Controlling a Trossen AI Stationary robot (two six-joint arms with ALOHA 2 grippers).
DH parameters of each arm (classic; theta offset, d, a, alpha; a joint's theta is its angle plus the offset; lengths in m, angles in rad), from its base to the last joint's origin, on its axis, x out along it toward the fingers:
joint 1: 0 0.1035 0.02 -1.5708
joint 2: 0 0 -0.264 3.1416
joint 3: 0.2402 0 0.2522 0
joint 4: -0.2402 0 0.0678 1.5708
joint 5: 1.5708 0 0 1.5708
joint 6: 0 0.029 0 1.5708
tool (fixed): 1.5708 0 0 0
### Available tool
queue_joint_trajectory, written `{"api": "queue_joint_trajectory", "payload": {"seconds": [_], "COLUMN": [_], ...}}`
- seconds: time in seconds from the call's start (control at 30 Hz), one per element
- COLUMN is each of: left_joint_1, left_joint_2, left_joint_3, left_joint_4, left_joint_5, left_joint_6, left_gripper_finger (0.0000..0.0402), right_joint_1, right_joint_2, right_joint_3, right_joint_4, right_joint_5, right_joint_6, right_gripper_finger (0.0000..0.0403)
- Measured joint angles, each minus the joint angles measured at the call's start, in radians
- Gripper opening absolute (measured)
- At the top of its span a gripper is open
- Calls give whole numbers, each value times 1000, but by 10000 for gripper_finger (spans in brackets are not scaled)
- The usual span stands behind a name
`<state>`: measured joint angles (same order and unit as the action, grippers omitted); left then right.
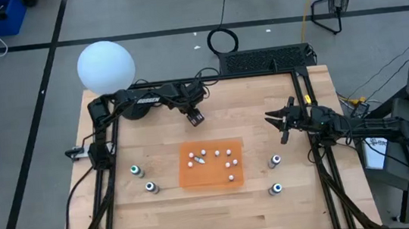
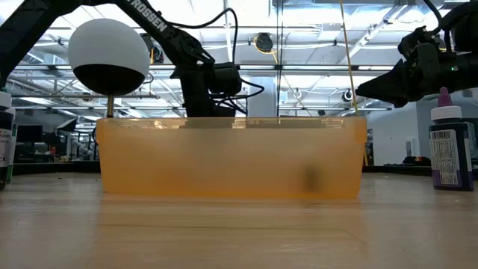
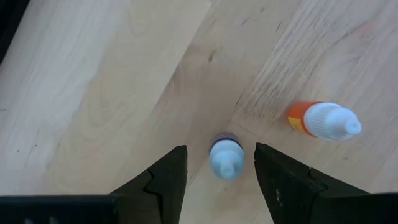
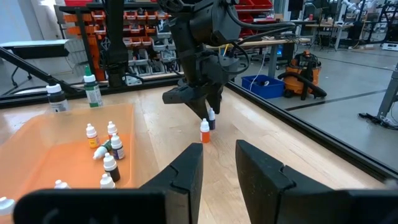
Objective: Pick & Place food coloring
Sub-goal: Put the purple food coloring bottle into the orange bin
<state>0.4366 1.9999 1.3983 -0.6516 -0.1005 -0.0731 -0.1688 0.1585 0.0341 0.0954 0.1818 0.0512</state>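
My left gripper (image 1: 196, 119) hangs just beyond the far edge of the orange tray (image 1: 188, 179), fingers pointing down and open. Its two fingers (image 3: 219, 149) stand on either side of a tiny upright bottle with a pale cap and a dark purple body (image 3: 226, 158), with a gap on each side. A second tiny bottle, orange with a white cap (image 3: 323, 120), stands close by on the wood (image 4: 204, 130). Several white-topped tiny bottles (image 1: 217, 159) rest in the tray. My right gripper (image 1: 280, 123) waits open to the tray's right, raised above the table.
Four larger bottles stand on the table: two left of the tray (image 1: 136, 170) (image 1: 151, 186), two right of it (image 1: 275, 160) (image 1: 275, 189). A white globe lamp (image 1: 106, 65) sits at the far left corner. Bare wood lies along the near edge.
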Motion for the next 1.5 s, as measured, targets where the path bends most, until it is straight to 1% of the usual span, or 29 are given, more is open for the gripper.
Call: {"api": "queue_joint_trajectory", "payload": {"seconds": [0.23,0.3,0.4,0.63,0.77,0.87,0.97,1.07,1.23,1.4,1.5], "left_joint_1": [0,0,1,0,-3,-17,-58,-120,-279,-414,-462], "left_joint_2": [0,0,0,0,0,-25,-77,-145,-242,-265,-259], "left_joint_3": [0,0,0,0,0,0,-1,-1,0,0,0], "left_joint_4": [-1,-1,-3,0,-6,-60,-138,-206,-249,-251,-242], "left_joint_5": [2,2,3,6,7,25,15,-4,3,14,5], "left_joint_6": [16,17,18,39,43,41,23,8,-58,-122,-150], "left_gripper_finger": [190,183,153,61,57,57,57,57,57,57,57], "right_joint_1": [0,0,0,0,0,0,0,0,0,0,0], "right_joint_2": [0,0,0,0,0,0,0,0,0,0,0], "right_joint_3": [-1,-1,-1,0,0,0,0,0,0,0,0], "right_joint_4": [0,0,0,0,0,0,0,0,0,0,0], "right_joint_5": [0,0,0,0,0,0,0,0,0,0,0], "right_joint_6": [0,0,0,0,0,0,0,0,0,0,0], "right_gripper_finger": [84,84,84,84,84,84,84,84,84,84,84]}}
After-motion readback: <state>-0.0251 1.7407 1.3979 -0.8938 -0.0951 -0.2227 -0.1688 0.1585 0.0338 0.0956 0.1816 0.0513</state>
